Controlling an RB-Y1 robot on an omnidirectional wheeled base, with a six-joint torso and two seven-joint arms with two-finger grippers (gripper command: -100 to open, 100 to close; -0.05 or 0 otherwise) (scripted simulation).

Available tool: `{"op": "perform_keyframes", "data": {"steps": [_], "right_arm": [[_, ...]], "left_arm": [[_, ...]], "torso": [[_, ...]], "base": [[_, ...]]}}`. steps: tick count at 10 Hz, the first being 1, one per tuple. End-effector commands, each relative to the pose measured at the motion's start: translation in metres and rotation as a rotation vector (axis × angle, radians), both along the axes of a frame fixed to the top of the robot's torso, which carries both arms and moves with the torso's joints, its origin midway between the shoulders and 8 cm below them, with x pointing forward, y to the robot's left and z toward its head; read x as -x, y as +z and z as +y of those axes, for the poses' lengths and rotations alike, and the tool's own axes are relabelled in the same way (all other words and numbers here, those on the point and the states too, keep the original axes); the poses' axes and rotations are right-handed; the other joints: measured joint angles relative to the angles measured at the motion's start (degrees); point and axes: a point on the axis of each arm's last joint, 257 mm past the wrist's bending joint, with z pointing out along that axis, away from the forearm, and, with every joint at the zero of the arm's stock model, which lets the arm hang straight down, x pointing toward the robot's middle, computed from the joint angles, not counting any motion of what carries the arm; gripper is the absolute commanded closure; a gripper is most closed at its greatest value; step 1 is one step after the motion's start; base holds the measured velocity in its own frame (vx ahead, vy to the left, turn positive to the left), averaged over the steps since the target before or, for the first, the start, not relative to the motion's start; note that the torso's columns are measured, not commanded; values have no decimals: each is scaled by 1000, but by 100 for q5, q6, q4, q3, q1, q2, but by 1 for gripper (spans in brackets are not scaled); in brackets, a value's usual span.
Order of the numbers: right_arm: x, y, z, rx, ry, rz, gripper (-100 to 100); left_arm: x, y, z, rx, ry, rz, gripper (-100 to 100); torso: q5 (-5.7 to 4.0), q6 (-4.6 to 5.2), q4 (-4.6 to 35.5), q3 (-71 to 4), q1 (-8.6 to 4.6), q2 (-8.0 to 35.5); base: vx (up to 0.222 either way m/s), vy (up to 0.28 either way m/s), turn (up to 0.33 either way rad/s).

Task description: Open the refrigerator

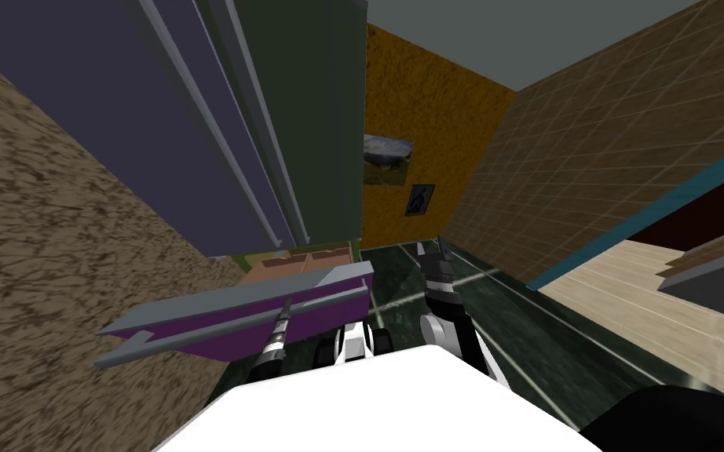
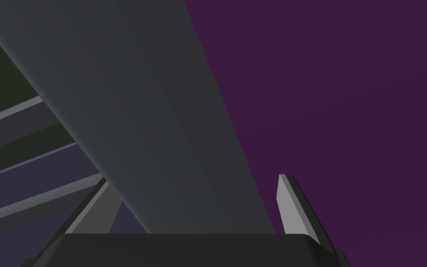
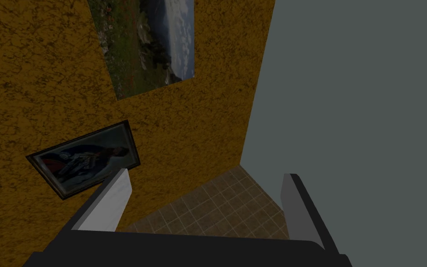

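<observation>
Grasp stage (judged): left gripper (image 2: 194,178), spread wide, straddles grey handle (image 2: 161,116) of purple refrigerator drawer (image 2: 347,116); next, clamp and pull outward. Right gripper (image 3: 205,174) wide, idle.

The purple drawer front (image 1: 329,314) juts out low from the refrigerator (image 1: 195,118). Its grey handle bar (image 2: 161,139) nearly fills the gap between the left gripper's (image 2: 194,178) spread fingers. Left of the drawer front a brown wall (image 1: 38,235) crowds close. Right of it, bare dark floor (image 1: 510,314) surrounds the right gripper (image 1: 431,245), whose fingers stand apart.
</observation>
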Motion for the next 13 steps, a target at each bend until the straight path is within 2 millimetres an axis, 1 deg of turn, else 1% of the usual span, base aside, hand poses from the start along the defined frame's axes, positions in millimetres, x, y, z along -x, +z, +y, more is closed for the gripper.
{"op": "perform_keyframes", "data": {"steps": [1,2,4,5,6,7,8,9,10,11,12,13], "right_arm": [[0,0,0,0,0,0,0],[0,0,0,0,0,0,0],[0,0,0,0,0,0,0],[0,0,0,0,0,0,0],[0,0,0,0,0,0,0],[0,0,0,0,0,0,0],[0,0,0,0,0,0,0],[0,0,0,0,0,0,0],[0,0,0,0,0,0,0],[0,0,0,0,0,0,0],[0,0,0,0,0,0,0],[0,0,0,0,0,0,0]], "left_arm": [[-21,16,30,-9,61,-17,-100],[-18,16,37,-12,75,-17,-100],[-18,16,37,-12,75,-17,-100],[-26,19,50,-5,107,-9,-100],[-28,23,55,-7,118,-18,-100],[-28,23,55,-7,118,-18,-100],[-39,29,70,2,153,-20,-100],[-37,29,74,1,162,-20,-100],[-47,36,86,13,193,-21,-100],[-45,36,91,12,205,-21,-100],[-51,39,104,26,239,-17,-100],[-51,42,108,26,249,-23,-100]], "torso": [[1,-9,-5,1,-1,-2],[-15,4,14,2,-19,10],[-32,-25,12,-3,-21,2],[-36,-28,11,-10,-15,-6],[-12,9,12,5,-19,10],[-15,-3,13,11,-22,22],[-33,-21,19,8,-29,24],[-36,10,35,19,-48,41],[-42,-9,31,18,-57,38],[-37,12,31,19,-71,41],[-51,7,39,16,-79,39],[-57,29,49,20,-98,46]], "base": [[-134,-8,-258],[-127,-5,-175],[-28,-18,13],[-68,-9,-247],[-96,-1,-166],[-58,-11,-24],[-127,-8,-278],[-108,-15,-161],[-133,-35,-246],[-125,-34,-142],[-155,-48,-282],[-127,-32,-140]]}}
